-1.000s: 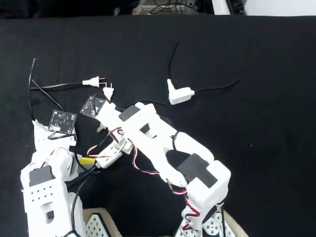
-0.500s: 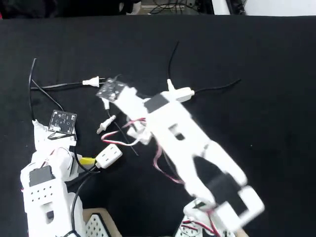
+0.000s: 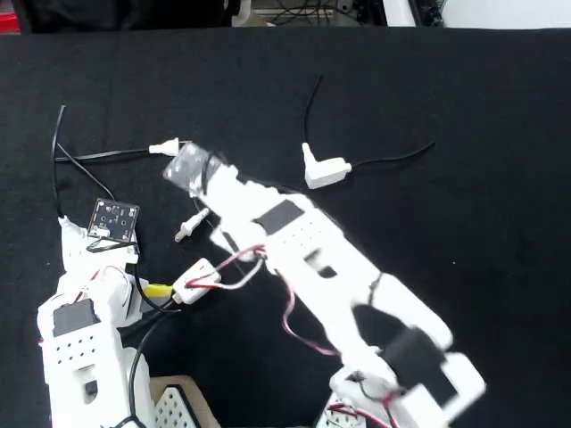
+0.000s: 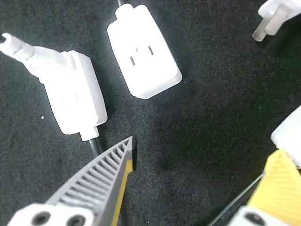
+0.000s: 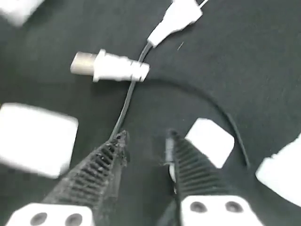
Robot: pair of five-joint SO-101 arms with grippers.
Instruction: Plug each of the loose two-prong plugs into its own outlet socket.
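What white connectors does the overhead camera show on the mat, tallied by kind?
Straight two-prong plugs: 2
L-shaped plug: 1
Outlet socket: 1
Total: 4

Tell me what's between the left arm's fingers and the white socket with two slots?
Only bare black cloth lies between the left arm's fingers and the socket. The left wrist view shows this.
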